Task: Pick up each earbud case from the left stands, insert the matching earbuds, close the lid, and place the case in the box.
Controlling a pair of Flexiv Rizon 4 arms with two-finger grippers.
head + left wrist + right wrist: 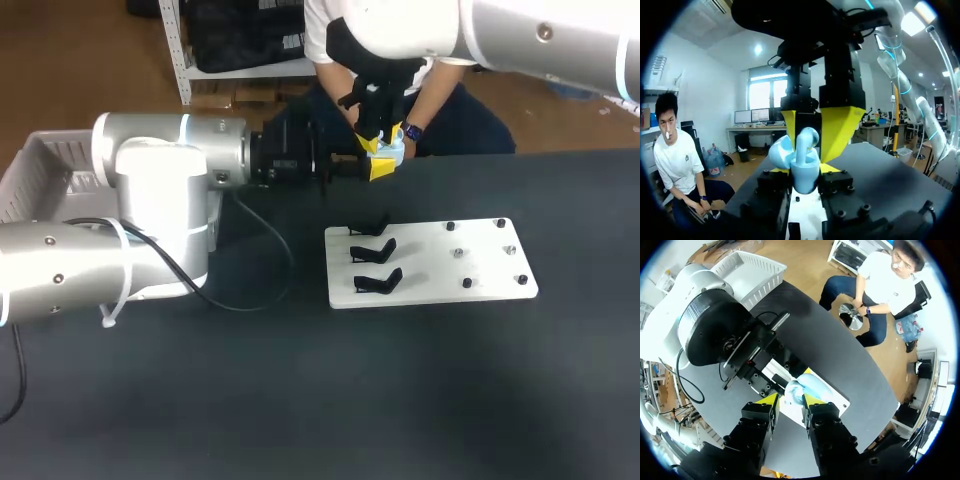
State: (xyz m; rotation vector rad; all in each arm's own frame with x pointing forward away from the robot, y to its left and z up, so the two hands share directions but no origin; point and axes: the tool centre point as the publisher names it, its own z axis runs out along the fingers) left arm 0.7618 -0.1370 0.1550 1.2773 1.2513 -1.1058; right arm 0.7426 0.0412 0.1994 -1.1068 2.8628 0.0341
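A light blue earbud case (394,152) is held in the air over the table's far side. My left gripper (374,168) comes in level from the left and is shut on the case's body (804,175). The lid (807,137) stands raised. My right gripper (382,146) hangs down from above with a yellow finger (840,131) on either side of the lid; it looks slightly open. From the right wrist, the case (801,389) lies just ahead of and between the yellow tips of the right gripper (790,400). I see no loose earbuds.
A white board (430,290) lies on the black table right of centre, with three empty black stands (375,251) on its left half and several small pegs (485,255) on its right half. A white basket (40,165) stands at the far left.
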